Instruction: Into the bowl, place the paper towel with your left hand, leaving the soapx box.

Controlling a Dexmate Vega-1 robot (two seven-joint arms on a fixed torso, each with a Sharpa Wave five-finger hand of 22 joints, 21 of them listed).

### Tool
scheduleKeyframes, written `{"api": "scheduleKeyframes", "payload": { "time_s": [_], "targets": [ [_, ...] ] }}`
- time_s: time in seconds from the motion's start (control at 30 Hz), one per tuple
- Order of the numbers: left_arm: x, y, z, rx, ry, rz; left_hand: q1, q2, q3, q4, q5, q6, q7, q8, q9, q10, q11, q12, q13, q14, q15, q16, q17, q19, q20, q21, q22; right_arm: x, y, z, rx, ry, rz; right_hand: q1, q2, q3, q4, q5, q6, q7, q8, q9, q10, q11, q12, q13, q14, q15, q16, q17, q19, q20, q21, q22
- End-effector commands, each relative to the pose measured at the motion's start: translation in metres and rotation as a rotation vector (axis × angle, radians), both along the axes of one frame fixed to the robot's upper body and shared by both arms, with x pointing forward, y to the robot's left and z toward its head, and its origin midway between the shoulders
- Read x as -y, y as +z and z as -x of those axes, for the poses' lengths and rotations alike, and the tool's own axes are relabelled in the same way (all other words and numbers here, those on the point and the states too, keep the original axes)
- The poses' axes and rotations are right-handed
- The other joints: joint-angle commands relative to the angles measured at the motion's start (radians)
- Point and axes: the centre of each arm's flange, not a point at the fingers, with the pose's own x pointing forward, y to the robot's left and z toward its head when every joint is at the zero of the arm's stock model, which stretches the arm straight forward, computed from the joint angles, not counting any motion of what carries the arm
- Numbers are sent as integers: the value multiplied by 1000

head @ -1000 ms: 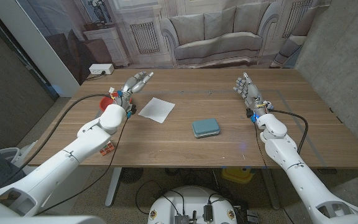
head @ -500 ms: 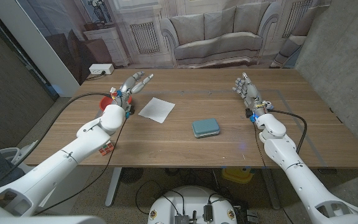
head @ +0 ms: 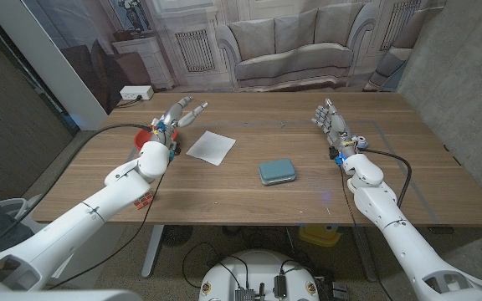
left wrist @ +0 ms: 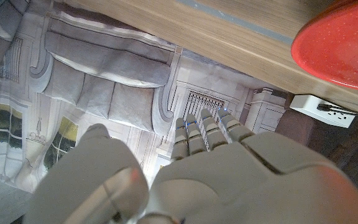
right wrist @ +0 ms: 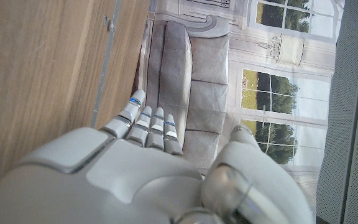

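Observation:
A white paper towel (head: 211, 146) lies flat on the table left of centre. My left hand (head: 180, 114) hangs just left of and beyond it, fingers spread and holding nothing. A red bowl (head: 145, 135) sits at the left table edge, mostly hidden behind my left wrist; its rim (left wrist: 340, 46) also appears in the left wrist view, beside my left hand (left wrist: 204, 162). A teal box (head: 277, 171) rests at the table's middle. My right hand (head: 332, 121) stands open at the right, fingers up, and it is seen from behind as my right hand (right wrist: 148, 168).
A small Rubik's cube (head: 144, 200) lies by the front left edge under my left forearm. The wooden table (head: 308, 201) has bare room between the box and my right arm. A backdrop printed with a sofa (head: 287, 50) stands behind.
My left hand has shifted slightly and its fingers are spread as before. The towel and the box have not moved; the right arm has shifted slightly left.

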Motion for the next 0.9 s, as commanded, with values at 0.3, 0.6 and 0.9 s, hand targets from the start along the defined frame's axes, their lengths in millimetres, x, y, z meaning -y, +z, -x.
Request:
{"api": "scheduleKeyframes", "payload": {
  "time_s": [0.3,0.6,0.9],
  "targets": [
    [10,2,2,-3,69,-110,16,-2,-1,-9,8,22,-2,0,5,11,-9,0,4,14,-13,-3,3,3,-19,-3,4,-3,-3,2,-4,5,-10,15,21,12,-10,0,17,-1,-2,3,11,4,-2,1,10,-2,-5,4,12,-21,-4,3],
    [15,5,-4,-16,61,-145,21,-5,-3,-12,11,28,-4,0,5,17,-13,0,4,18,-18,-4,3,3,-19,-4,4,-4,-6,1,-10,8,-14,20,22,13,-14,0,17,-1,-3,3,11,5,-3,1,10,-2,-6,3,14,-21,-7,3],
    [22,6,-6,-34,77,-194,30,-13,-7,-19,15,37,-11,1,5,21,-16,-1,4,22,-21,-4,2,2,-17,-5,3,-3,-6,-1,-12,12,-19,23,23,14,-16,-1,19,-1,-3,3,13,5,-3,2,11,-1,-7,3,15,-20,-10,3]
  ]
}}
